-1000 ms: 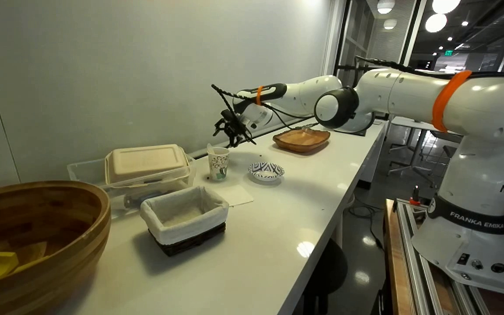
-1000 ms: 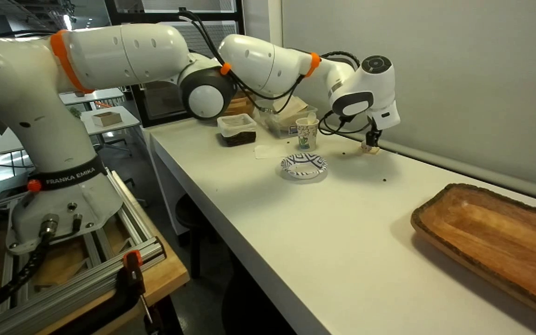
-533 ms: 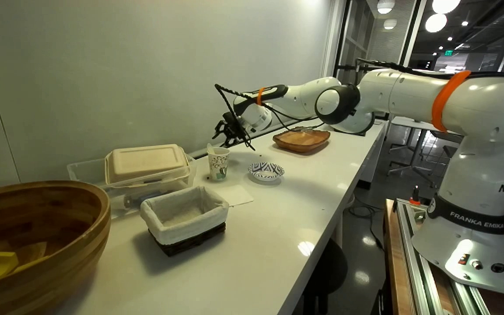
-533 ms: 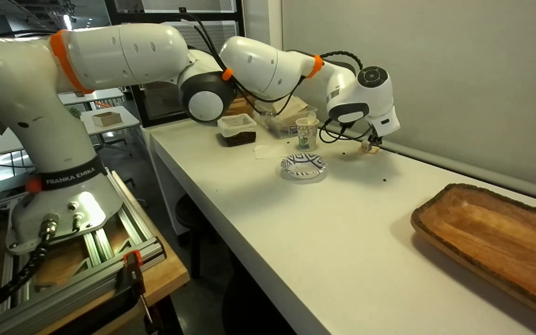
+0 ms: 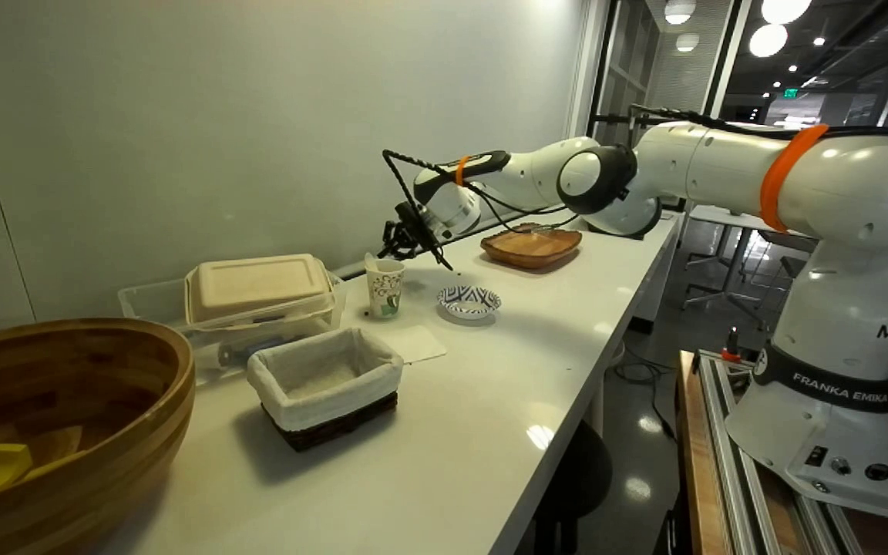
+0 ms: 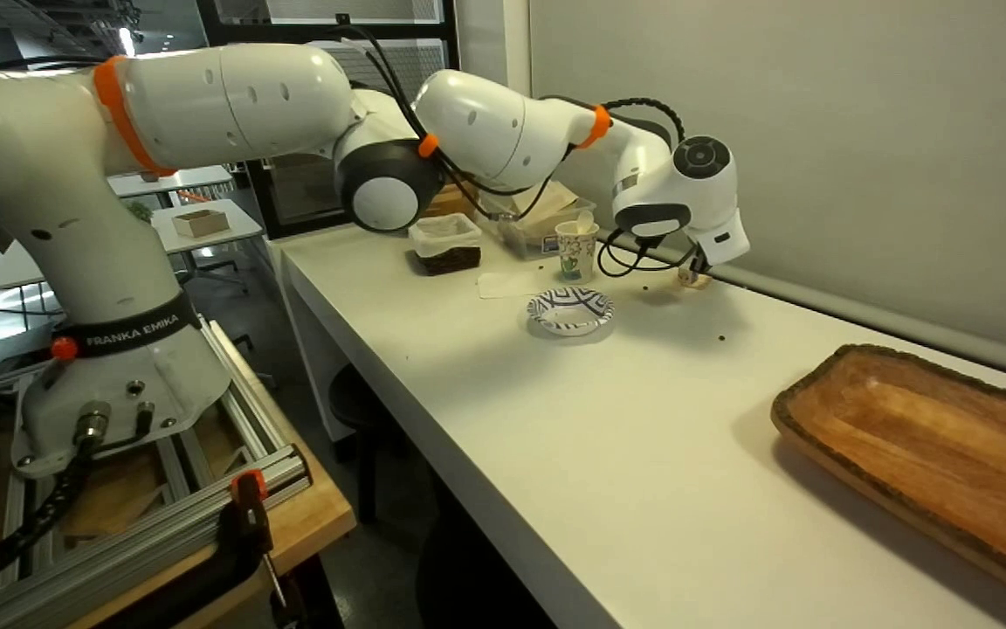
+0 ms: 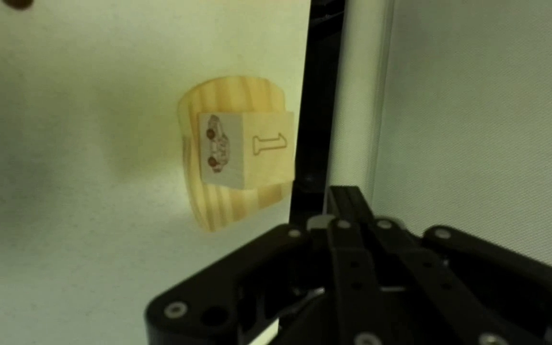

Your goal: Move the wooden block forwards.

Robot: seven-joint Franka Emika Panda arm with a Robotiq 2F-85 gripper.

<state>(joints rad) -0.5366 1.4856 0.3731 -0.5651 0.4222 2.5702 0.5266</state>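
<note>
A pale cubic wooden block [image 7: 246, 151] rests on a rounded yellowish wooden slab [image 7: 233, 94] at the white counter's [image 7: 89, 263] far edge; just right of the block hangs the black gripper [image 7: 347, 192], fingers together.

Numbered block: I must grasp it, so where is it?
Wrist view, just left of centre: the numbered block apparently sits on a striped wooden piece.

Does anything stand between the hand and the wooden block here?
Nothing visible does. In the wrist view the wooden block shows unobstructed, up and left of the closed hand; a flat wooden piece lies beneath or behind it, not between.
</note>
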